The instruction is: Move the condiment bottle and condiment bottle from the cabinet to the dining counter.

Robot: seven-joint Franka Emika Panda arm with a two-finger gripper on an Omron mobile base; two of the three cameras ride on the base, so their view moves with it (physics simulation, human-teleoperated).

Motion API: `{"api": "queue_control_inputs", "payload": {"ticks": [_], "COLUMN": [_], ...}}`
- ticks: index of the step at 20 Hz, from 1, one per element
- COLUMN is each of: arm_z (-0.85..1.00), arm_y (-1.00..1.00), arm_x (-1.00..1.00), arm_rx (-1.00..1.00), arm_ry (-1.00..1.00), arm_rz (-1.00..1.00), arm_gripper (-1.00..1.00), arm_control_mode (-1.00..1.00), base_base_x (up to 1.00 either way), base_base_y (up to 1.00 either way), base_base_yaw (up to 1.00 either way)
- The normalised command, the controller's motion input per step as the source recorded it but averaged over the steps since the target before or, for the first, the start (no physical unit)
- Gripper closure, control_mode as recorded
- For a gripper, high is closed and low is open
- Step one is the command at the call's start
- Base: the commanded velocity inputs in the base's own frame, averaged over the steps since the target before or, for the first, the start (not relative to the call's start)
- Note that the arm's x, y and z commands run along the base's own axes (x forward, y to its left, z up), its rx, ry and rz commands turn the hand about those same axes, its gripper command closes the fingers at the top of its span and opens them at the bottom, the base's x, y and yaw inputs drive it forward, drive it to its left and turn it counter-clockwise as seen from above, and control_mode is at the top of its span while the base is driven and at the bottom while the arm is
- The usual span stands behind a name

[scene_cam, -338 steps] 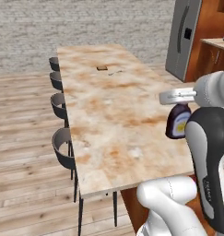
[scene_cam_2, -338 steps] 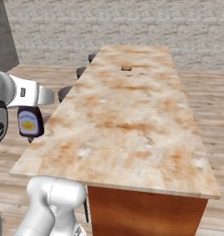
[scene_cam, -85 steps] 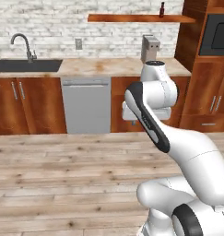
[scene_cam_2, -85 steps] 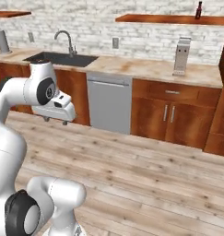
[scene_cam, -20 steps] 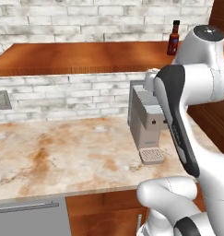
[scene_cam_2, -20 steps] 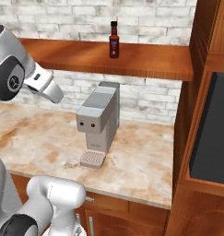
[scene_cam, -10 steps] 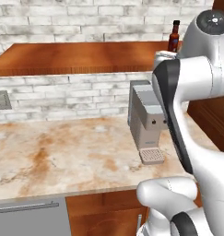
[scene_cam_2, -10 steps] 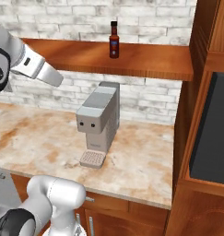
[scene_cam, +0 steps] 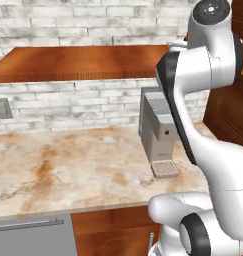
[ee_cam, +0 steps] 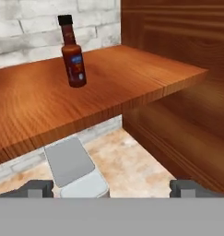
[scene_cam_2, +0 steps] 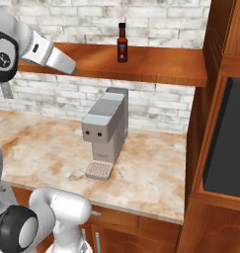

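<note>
- My claw [ee_cam: 111, 186] hangs released, jaws spread wide and grasping nothing, its two dark fingertips [ee_cam: 37, 186] standing far apart at the foot of the hand view.
- The condiment bottle [scene_cam_2: 122, 43], dark red with a black cap and a blue label, stands upright on the wooden shelf [scene_cam_2: 156, 64], well apart from my claw and untouched.
- On the wooden shelf, the bottle sits back toward the brick wall [scene_cam_2: 156, 22], with bare wood on all sides of it.
- Below the wooden shelf, a grey coffee machine [scene_cam_2: 105, 133] stands on the marble counter [scene_cam_2: 37, 143], almost directly under the bottle in the right base view.
- Beside the wooden shelf, at its right end in the right base view, rises a tall wooden cabinet [scene_cam_2: 218, 89] holding a dark oven front [scene_cam_2: 227, 143].
- My white arm [scene_cam: 203, 60] reaches up level with the wooden shelf in the left base view, in front of the coffee machine.
</note>
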Motion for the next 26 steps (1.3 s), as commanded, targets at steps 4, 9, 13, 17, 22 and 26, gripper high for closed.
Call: {"api": "queue_control_inputs", "payload": {"ticks": [4,9,13,17,22,26], "arm_z": [0.22,0.24,0.28,0.24,0.19,0.01], "arm_y": [-0.14,-0.12,-0.14,-0.18,-0.27,-0.27], "arm_x": [0.58,0.58,0.63,0.59,0.42,0.32], "arm_rx": [-0.05,-0.06,-0.05,-0.04,-0.04,0.00], "arm_ry": [0.00,-0.02,-0.01,0.00,0.00,0.00], "arm_rz": [-0.08,-0.06,-0.05,-0.03,-0.02,0.00], "arm_gripper": [-1.00,-1.00,-1.00,-1.00,-1.00,-1.00], "arm_control_mode": [-1.00,-1.00,-1.00,-1.00,-1.00,-1.00], "base_base_x": [0.00,0.00,0.00,0.00,0.00,0.00], "base_base_y": [0.00,0.00,0.00,0.00,0.00,0.00], "base_base_yaw": [0.00,0.00,0.00,0.00,0.00,0.00]}}
